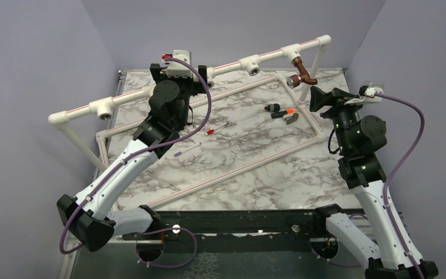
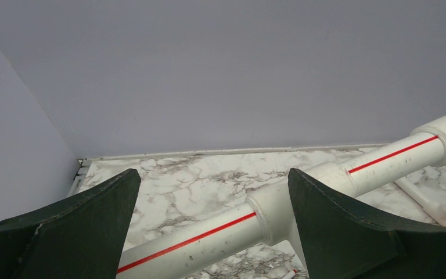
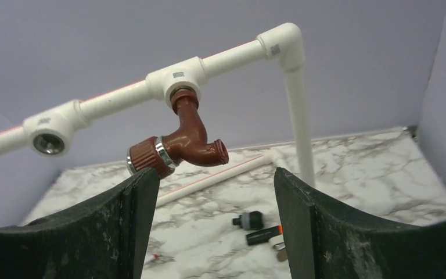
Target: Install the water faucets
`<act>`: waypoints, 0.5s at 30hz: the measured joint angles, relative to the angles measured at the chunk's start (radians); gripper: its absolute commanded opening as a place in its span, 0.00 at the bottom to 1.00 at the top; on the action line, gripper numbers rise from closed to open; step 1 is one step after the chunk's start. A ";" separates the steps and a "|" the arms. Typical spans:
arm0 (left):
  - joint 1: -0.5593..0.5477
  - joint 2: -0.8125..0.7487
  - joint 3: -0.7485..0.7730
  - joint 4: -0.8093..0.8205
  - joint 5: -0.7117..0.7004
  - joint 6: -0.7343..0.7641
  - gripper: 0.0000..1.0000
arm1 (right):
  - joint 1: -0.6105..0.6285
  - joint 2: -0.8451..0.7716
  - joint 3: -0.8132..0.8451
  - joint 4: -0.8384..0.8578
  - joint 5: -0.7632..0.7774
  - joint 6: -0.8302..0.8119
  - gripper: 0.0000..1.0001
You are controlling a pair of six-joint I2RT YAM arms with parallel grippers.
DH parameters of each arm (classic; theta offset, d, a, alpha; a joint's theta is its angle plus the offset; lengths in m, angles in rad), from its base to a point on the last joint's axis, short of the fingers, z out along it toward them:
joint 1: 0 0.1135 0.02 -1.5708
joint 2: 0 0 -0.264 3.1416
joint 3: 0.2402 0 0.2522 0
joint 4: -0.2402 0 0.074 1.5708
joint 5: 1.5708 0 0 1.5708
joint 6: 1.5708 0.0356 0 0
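Right pincer (image 3: 215,174) stands wide, empty, just short of the faucet (image 3: 189,139), which hangs from the tee (image 3: 177,78), seemingly seated. Left pincer (image 2: 213,174) wide around the pipe (image 2: 209,229), probably to brace it.

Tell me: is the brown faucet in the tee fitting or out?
In: the faucet hangs from the tee fitting, its neck inside the socket.

The white pipe (image 2: 209,235) between the left gripper (image 2: 213,177)'s jaws slips behind one of them and runs off the lower edge. Ahead of the right gripper (image 3: 209,180), small dark parts (image 3: 255,228) on the table (image 3: 383,174) are too small to name, one partly behind a jaw.
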 measured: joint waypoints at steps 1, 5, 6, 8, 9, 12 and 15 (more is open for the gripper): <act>0.000 0.000 0.000 0.000 0.000 0.000 0.99 | 0.000 0.000 0.003 0.002 -0.008 -0.068 0.77; 0.000 0.000 -0.003 0.005 0.000 0.000 0.99 | 0.000 0.014 0.010 0.006 -0.077 -0.362 0.78; 0.000 0.000 -0.003 0.005 0.000 0.000 0.99 | 0.000 0.023 0.016 0.001 -0.104 -0.441 0.79; 0.000 0.000 -0.004 0.006 0.000 0.000 0.99 | 0.000 0.045 0.031 -0.016 -0.155 -0.592 0.78; 0.000 0.000 -0.004 0.008 0.000 0.000 0.99 | 0.000 0.057 0.037 -0.027 -0.182 -0.669 0.78; -0.002 0.000 -0.005 0.009 0.000 0.003 0.99 | 0.000 0.078 0.041 -0.063 -0.249 -0.886 0.78; -0.004 0.000 -0.006 0.012 -0.001 0.004 0.99 | 0.005 0.088 0.040 -0.081 -0.288 -1.070 0.78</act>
